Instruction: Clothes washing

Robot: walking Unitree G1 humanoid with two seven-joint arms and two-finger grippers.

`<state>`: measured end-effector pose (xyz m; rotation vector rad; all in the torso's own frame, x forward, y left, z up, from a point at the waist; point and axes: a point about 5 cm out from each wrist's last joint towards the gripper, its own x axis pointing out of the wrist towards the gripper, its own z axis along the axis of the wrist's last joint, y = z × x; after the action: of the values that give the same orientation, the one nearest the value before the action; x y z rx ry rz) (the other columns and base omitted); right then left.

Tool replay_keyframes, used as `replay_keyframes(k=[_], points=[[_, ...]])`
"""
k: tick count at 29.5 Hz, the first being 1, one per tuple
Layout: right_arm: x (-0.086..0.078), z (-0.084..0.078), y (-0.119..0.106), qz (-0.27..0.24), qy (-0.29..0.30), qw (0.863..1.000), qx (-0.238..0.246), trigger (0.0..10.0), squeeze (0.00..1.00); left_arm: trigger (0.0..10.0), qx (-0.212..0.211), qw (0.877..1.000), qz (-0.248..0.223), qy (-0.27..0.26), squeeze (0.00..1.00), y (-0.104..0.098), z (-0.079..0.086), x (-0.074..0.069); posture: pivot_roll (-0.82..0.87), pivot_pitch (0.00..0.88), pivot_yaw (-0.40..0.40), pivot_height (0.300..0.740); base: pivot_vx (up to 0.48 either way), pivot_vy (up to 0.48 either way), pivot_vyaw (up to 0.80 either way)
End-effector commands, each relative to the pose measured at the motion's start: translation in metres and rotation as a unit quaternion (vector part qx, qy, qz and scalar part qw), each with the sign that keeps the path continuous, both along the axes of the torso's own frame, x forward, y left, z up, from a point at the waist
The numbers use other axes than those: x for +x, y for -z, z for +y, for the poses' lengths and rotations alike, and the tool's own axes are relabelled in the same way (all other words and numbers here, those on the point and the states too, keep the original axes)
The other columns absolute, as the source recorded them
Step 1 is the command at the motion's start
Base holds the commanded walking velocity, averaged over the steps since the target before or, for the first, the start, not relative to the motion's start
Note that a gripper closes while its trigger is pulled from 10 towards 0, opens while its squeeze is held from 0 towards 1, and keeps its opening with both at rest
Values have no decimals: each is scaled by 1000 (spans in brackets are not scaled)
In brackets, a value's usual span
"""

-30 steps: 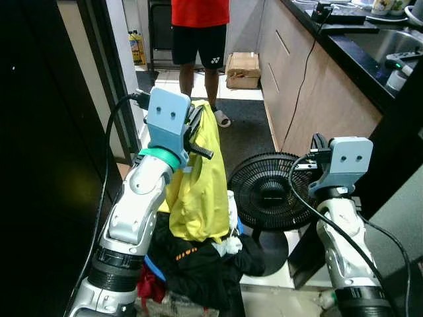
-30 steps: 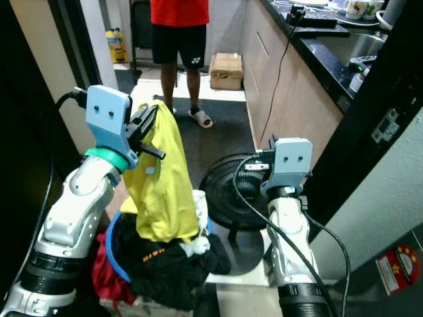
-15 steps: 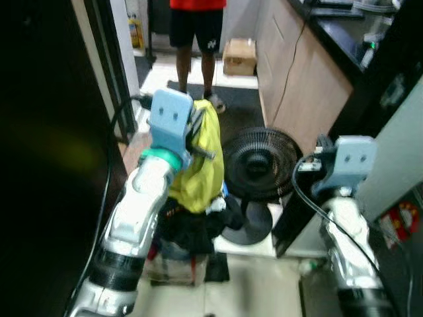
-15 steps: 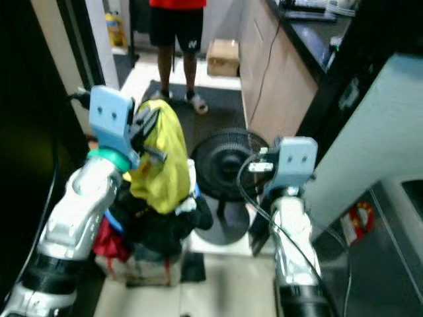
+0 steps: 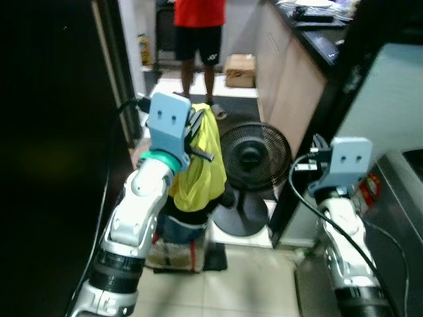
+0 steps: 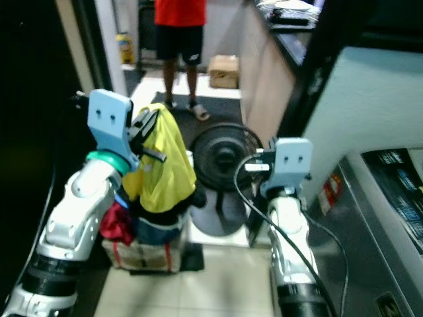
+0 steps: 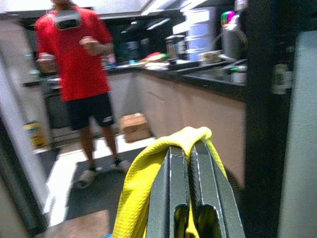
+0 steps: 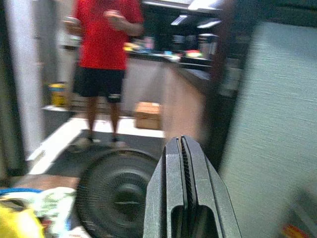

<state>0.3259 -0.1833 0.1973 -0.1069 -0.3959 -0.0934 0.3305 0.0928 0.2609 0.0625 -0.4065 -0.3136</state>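
Observation:
My left gripper point(image 7: 190, 146) is raised at chest height and shut on a yellow garment point(image 5: 199, 165). The garment drapes over the fingers point(image 5: 198, 129) and hangs down above a blue laundry basket point(image 5: 177, 228) heaped with dark and red clothes. The basket sits on a checked box on the floor. My right gripper point(image 8: 182, 148) is held up on the right, fingers pressed together with nothing between them, pointing toward a black fan point(image 8: 111, 193). A grey washing machine top point(image 6: 390, 191) stands at the far right.
The black floor fan point(image 5: 254, 155) stands just right of the basket. A person in a red shirt point(image 5: 198, 26) stands in the passage ahead, near a cardboard box point(image 5: 239, 69). Wooden cabinets point(image 5: 291, 86) line the right side and a dark door point(image 5: 53, 132) the left.
The whole picture has shifted: the camera moved back and turned right, bringing the washing machine into view. The left gripper still holds the yellow garment, still hanging at about the same height.

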Motion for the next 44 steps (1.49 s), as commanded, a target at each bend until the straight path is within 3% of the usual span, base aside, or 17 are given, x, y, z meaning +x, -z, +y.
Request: replay_keyframes(k=[1,11,15,16,17,18,22,25,29,44], points=[[0,-3,3,9,4,1000,6,10000,0,10000,1,1000,-9,8,0,-3,-3,-2,28,0,36,740,0,0,-800],[1,-3,0,5,2,1000,9,10000,0,10000,2,1000,-9,9,0,-4,-4,-2,28,0,38,740,0,0,-800],[1,-2,-8,-13,-10,999,33,10000,0,10000,4,1000,-19,13,0,-9,-3,-1,30,0,40,740,0,0,-800],[-1,-2,-18,-37,-32,995,84,10000,0,10000,13,999,-35,9,0,-15,-1,-1,33,0,42,740,0,0,-800],[-1,-2,-18,-37,-32,995,84,10000,0,10000,13,999,-35,9,0,-15,-1,-1,33,0,42,740,0,0,-800],[-3,-1,-28,-61,-58,988,128,10000,0,10000,20,999,-49,5,0,-21,2,0,33,0,42,740,0,0,-800],[-8,1,-46,-100,-92,976,171,10000,0,10000,30,996,-78,-1,0,-36,9,1,36,0,49,740,0,0,-800],[-10,2,-55,-114,-99,974,171,10000,0,10000,26,995,-95,-4,0,-48,14,1,38,0,52,740,0,0,-800],[-15,6,-77,-150,-121,965,179,10000,0,10000,-12,990,-143,-6,0,-90,30,-2,41,0,53,740,0,0,-800],[-16,6,-79,-146,-139,960,194,10000,0,10000,-31,990,-136,-8,0,-93,34,-1,47,0,47,740,0,0,-800]])
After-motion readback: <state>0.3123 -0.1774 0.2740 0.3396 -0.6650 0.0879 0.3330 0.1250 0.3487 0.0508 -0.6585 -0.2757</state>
